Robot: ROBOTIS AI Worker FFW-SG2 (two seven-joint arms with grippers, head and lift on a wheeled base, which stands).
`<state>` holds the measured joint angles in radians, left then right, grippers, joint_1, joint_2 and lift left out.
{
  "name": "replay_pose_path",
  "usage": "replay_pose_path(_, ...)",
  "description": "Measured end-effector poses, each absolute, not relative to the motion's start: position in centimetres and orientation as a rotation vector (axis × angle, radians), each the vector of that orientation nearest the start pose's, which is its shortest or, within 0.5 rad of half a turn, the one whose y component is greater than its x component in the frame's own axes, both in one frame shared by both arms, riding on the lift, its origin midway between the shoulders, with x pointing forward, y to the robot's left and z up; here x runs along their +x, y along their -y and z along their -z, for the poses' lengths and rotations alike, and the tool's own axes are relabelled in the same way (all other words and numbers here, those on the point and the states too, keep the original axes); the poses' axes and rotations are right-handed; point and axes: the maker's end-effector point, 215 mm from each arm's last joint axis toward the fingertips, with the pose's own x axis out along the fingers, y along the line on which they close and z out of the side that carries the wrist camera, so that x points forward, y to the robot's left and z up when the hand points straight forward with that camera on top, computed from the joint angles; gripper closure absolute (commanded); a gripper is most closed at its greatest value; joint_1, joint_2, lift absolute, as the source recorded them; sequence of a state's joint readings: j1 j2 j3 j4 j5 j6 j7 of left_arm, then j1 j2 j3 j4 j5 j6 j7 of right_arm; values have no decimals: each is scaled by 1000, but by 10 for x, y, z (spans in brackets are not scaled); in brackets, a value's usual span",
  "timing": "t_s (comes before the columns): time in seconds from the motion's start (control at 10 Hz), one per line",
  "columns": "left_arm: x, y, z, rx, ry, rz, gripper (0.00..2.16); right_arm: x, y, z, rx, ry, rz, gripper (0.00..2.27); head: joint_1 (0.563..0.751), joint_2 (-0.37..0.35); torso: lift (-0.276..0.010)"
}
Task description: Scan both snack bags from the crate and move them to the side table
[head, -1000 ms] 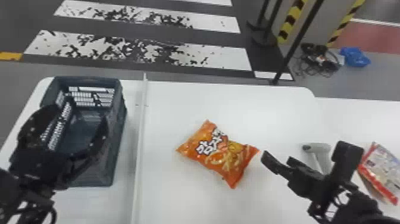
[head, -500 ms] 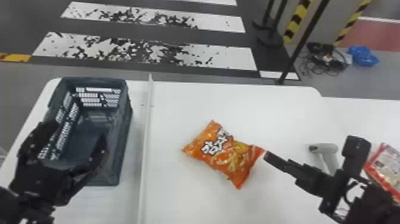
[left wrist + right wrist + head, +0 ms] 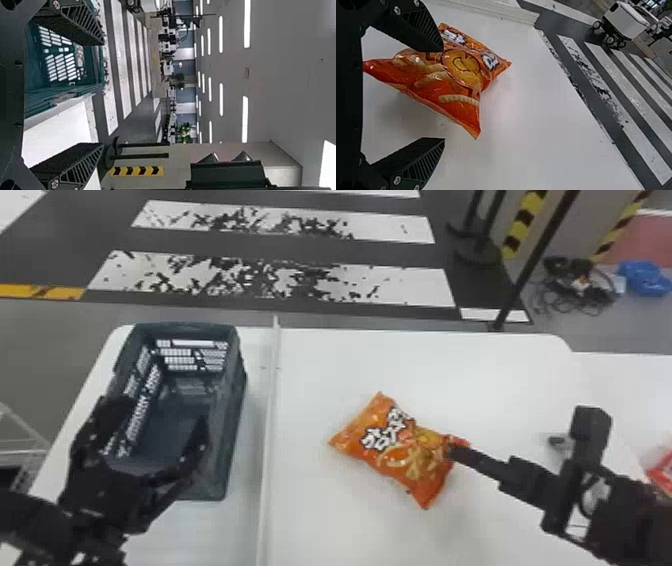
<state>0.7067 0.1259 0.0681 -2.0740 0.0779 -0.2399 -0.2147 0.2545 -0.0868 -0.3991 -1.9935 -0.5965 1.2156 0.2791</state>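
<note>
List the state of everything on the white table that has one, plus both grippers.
Orange snack bag: puffed, looks unopened, lying flat
Crate: upright, open-topped
Scanner: partly hidden, on or off unclear
Left gripper: jaws apart
Right gripper: jaws apart

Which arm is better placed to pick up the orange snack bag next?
Probably the right. The right gripper is at the orange snack bag, fingers open, while the left gripper is by the crate, across the white divider.
</note>
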Motion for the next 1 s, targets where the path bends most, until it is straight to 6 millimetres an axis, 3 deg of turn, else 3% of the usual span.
replay_pose_path(0.4, 372, -223, 338, 70, 23, 235, 90, 419, 246, 497, 630, -878, -254, 127, 695, -32, -75)
replay_pose_path(0.8, 371, -223, 339, 69, 20, 235, 97, 425, 243, 514, 651, -916, -257, 238, 695, -30, -75)
replay_pose_path(0.9, 370, -224, 340, 69, 18, 233, 97, 427, 239, 514, 668, -913, -273, 566, 695, -23, -75)
replay_pose_path(1.0, 370, -224, 340, 69, 18, 233, 97, 430, 236, 512, 684, -909, -290, 1372, 695, -17, -75)
